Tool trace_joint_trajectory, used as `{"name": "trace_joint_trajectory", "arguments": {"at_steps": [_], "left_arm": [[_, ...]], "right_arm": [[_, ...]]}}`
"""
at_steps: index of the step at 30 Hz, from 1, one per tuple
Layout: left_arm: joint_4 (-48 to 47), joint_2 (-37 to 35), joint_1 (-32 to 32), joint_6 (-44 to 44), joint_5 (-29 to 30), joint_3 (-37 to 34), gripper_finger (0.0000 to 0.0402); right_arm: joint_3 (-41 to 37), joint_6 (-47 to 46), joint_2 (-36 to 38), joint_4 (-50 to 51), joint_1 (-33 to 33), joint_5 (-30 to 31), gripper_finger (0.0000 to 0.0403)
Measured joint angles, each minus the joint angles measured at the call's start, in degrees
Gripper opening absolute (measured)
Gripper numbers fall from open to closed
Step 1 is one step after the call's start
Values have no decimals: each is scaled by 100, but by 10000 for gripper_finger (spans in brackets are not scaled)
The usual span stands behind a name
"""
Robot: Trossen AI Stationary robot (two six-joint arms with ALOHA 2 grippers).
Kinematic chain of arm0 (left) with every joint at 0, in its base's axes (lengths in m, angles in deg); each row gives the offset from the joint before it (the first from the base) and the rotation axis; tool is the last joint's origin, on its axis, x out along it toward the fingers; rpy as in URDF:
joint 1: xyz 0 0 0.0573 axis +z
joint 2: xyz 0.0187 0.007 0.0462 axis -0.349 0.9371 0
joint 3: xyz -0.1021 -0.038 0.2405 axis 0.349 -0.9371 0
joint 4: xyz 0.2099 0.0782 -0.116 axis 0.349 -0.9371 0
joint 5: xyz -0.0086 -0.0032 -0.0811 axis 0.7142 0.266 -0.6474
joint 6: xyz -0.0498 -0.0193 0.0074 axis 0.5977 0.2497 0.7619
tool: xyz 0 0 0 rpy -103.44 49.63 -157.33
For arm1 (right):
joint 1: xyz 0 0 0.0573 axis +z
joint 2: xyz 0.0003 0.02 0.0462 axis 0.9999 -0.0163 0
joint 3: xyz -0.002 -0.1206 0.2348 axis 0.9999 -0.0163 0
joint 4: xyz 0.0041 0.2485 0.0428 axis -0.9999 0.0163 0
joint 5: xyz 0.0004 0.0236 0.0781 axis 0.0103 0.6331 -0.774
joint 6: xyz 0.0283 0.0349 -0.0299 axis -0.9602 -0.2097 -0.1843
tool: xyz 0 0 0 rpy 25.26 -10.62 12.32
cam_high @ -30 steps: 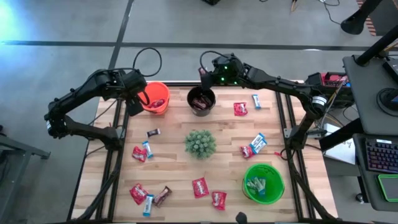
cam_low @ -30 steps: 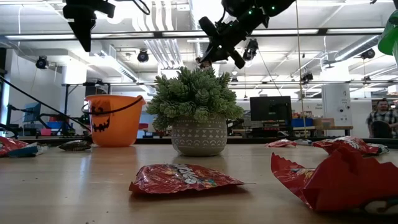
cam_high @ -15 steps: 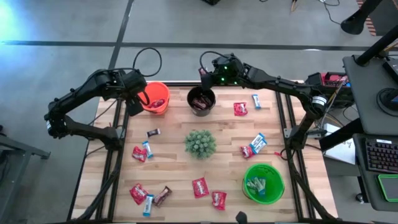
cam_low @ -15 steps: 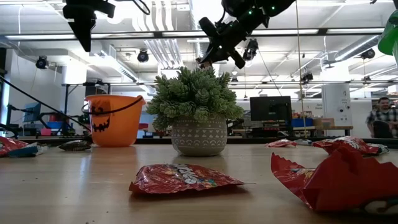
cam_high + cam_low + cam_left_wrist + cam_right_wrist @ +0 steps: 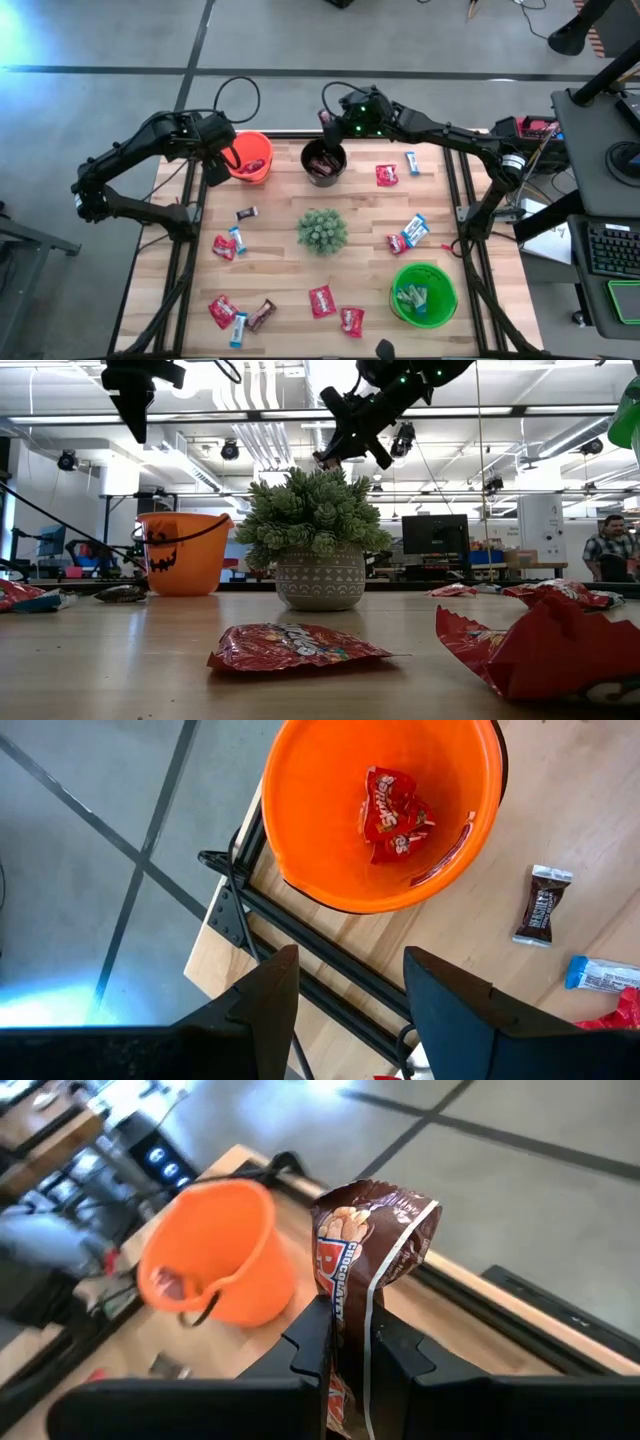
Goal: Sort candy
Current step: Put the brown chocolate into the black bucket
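Almost nothing moved: the right gripper (image 5: 350,1342) stayed clamped on a brown chocolate candy (image 5: 368,1250) above the black bucket (image 5: 324,160), ready for dropping. Left gripper (image 5: 345,990), fingers apart, hovered beside the orange bucket (image 5: 300,850).

Grey concrete floor (image 5: 280,30) with dark seam lines surrounds the wooden table (image 5: 280,260). A desk with a keyboard (image 5: 612,250) stands alongside. Across the room, ceiling ducts (image 5: 255,405), spot lamps (image 5: 67,460), a dark monitor (image 5: 434,533) and a person (image 5: 605,550) are visible.
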Motion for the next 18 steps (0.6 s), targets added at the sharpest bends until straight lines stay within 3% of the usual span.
{"name": "trace_joint_trajectory", "arguments": {"at_steps": [3,8,13,18], "left_arm": [[0,0,0,0,0,0,164],[1,1,0,0,0,0,164],[-1,0,0,0,2,0,164],[1,1,-1,-1,2,0,164]], "right_arm": [[0,121,0,3,1,-316,34],[0,51,0,218,1,-331,34],[-2,45,0,392,3,509,34],[-2,-248,0,394,1,568,34]]}}
